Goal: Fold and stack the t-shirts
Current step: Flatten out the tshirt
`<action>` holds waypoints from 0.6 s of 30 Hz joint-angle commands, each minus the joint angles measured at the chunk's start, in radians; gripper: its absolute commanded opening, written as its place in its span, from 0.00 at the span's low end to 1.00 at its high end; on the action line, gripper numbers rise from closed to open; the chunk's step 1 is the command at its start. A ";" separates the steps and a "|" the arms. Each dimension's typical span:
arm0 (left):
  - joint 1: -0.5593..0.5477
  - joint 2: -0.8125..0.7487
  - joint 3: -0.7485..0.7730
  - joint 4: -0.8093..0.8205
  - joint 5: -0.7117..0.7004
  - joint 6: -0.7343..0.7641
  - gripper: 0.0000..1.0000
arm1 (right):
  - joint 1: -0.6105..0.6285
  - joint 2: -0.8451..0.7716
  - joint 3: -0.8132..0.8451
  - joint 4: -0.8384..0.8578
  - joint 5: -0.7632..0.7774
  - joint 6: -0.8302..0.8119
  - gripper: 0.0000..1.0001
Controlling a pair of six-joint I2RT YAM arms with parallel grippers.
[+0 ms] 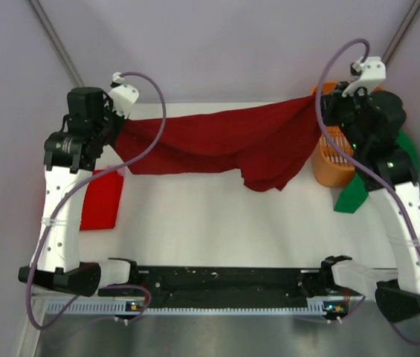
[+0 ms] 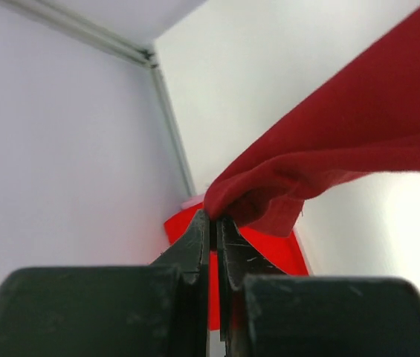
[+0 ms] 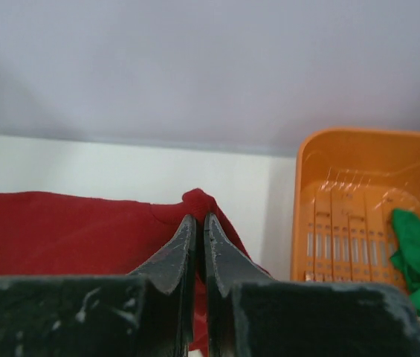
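Above the white table (image 1: 217, 230), walled in pale grey, the left gripper (image 1: 123, 132) at 10 o'clock and the right gripper (image 1: 320, 104) at 2 o'clock each clamp the dark maroon t-shirt (image 1: 217, 145), which sags between them. The bright red t-shirt (image 1: 102, 199) lies at 9 o'clock. The green t-shirt (image 1: 352, 195) drapes out of the orange basket (image 1: 327, 169) at 3 o'clock.

Maroon t-shirt (image 1: 217, 141), bright red t-shirt (image 1: 104, 199) and green t-shirt (image 1: 352, 197) are plain; basket (image 1: 327, 172) is orange.

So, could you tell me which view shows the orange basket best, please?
The right wrist view: the orange basket shows its open inside and slotted floor. The top view has it half hidden behind the right arm; the left wrist view misses it.
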 commanded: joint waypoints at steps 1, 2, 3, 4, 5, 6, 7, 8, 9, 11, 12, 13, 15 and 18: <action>0.054 -0.039 0.153 -0.025 -0.124 -0.029 0.00 | -0.002 -0.147 0.026 0.088 0.021 -0.067 0.00; 0.067 -0.044 0.183 -0.015 -0.141 -0.027 0.00 | -0.003 -0.179 0.029 0.094 0.019 -0.077 0.00; 0.078 -0.045 0.215 -0.009 -0.153 -0.026 0.00 | -0.002 -0.207 0.033 0.099 0.018 -0.081 0.00; 0.082 -0.048 0.239 -0.007 -0.156 -0.021 0.00 | -0.002 -0.225 0.037 0.101 0.016 -0.081 0.00; 0.082 -0.048 0.267 -0.009 -0.159 -0.017 0.00 | -0.002 -0.245 0.040 0.101 0.013 -0.081 0.00; 0.082 -0.050 0.293 -0.018 -0.156 -0.015 0.00 | -0.003 -0.265 0.040 0.101 0.009 -0.081 0.00; 0.084 -0.050 0.313 -0.030 -0.152 -0.014 0.00 | -0.002 -0.283 0.039 0.102 0.003 -0.081 0.00; 0.084 -0.050 0.338 -0.044 -0.150 -0.014 0.00 | -0.002 -0.303 0.039 0.102 -0.010 -0.080 0.00; 0.084 -0.053 0.355 -0.054 -0.153 -0.017 0.00 | -0.002 -0.319 0.033 0.102 -0.028 -0.081 0.00; 0.084 -0.056 0.388 -0.084 -0.164 -0.014 0.00 | -0.002 -0.354 0.026 0.102 -0.069 -0.083 0.00; 0.084 -0.059 0.401 -0.094 -0.173 -0.012 0.00 | -0.002 -0.366 0.023 0.101 -0.117 -0.086 0.00; 0.084 -0.059 0.411 -0.102 -0.176 -0.010 0.00 | -0.003 -0.380 0.022 0.102 -0.146 -0.086 0.00; 0.085 -0.060 0.415 -0.110 -0.182 -0.010 0.00 | -0.002 -0.394 0.016 0.107 -0.186 -0.083 0.00; 0.085 -0.047 0.347 -0.075 -0.166 -0.014 0.00 | -0.002 -0.360 -0.012 0.134 -0.189 -0.075 0.00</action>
